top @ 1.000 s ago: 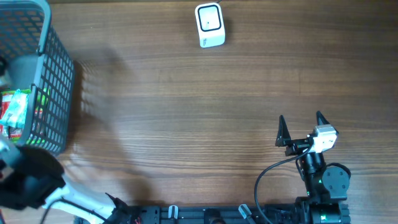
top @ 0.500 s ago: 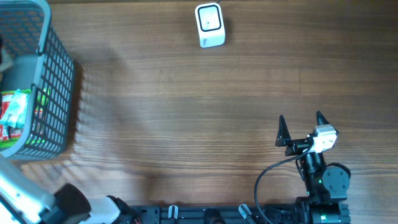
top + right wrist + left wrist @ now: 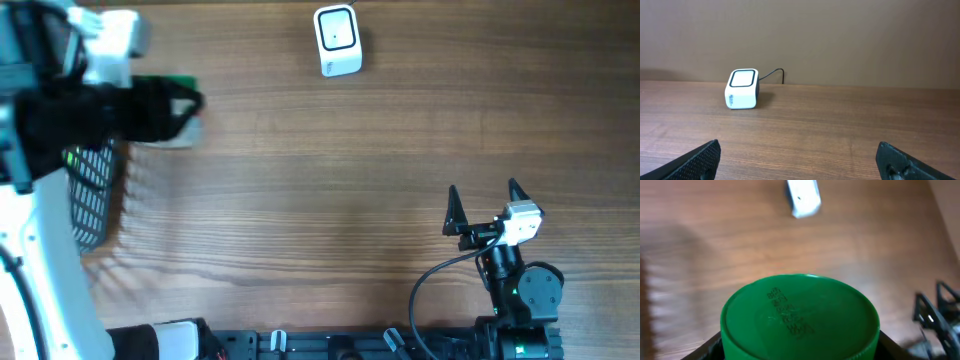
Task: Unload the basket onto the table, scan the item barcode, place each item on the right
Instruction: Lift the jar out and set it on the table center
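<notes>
Mock shop checkout, barcode scanner (image 3: 337,40), grey shopping basket (image 3: 95,200), wooden table (image 3: 320,200)

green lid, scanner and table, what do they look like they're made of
Green lid: probably moulded plastic, smooth with a soft sheen and dark printed lettering on top.
Scanner: looks like glossy white plastic, with a dark-rimmed window on its face.
Table: wood or wood-look laminate, matte brown with long grain lines; the look alone can't settle which.
</notes>
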Robot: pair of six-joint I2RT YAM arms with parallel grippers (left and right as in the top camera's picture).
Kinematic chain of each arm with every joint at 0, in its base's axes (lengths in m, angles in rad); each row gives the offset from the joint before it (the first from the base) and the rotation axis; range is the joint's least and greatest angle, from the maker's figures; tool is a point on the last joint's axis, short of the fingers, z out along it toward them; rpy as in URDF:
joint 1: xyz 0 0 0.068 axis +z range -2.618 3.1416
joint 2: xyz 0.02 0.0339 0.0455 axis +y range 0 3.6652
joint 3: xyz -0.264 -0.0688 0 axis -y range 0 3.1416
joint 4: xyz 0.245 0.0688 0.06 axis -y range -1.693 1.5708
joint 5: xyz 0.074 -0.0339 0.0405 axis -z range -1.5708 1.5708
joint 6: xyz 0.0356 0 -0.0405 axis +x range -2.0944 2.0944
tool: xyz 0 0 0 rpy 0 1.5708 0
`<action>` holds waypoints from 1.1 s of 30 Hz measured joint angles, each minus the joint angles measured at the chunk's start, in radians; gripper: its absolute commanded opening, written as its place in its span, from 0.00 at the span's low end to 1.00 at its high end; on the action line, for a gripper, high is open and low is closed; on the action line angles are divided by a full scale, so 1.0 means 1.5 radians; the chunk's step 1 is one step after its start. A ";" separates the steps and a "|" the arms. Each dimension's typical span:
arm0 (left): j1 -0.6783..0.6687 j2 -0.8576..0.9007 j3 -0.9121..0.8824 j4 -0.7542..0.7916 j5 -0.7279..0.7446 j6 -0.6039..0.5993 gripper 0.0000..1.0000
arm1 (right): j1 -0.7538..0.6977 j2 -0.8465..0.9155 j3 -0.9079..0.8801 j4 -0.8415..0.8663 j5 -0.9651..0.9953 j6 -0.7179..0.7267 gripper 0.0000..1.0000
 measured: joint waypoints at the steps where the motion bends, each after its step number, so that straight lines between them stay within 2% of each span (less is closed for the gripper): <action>1: -0.040 0.002 -0.017 -0.004 0.000 -0.002 0.58 | 0.000 0.000 0.000 0.000 0.000 0.000 1.00; 5: -0.120 0.006 -0.079 0.012 -0.004 -0.012 0.60 | 0.000 0.000 0.000 0.000 0.000 0.000 1.00; 9: -0.192 0.013 -0.169 0.071 -0.002 -0.024 0.59 | 0.000 0.000 0.000 0.000 0.000 0.000 1.00; 14: -0.257 0.015 -0.309 0.198 -0.002 -0.071 0.59 | 0.000 0.000 0.000 0.000 0.000 0.000 1.00; 19: -0.322 0.018 -0.464 0.346 -0.025 -0.155 0.59 | 0.000 0.000 0.000 0.000 0.000 0.000 1.00; 25: -0.401 0.020 -0.616 0.503 -0.123 -0.278 0.57 | 0.000 0.000 0.000 0.000 0.000 0.000 1.00; 33: -0.441 0.036 -0.676 0.565 -0.251 -0.384 0.56 | 0.000 0.000 0.000 0.000 0.000 0.000 1.00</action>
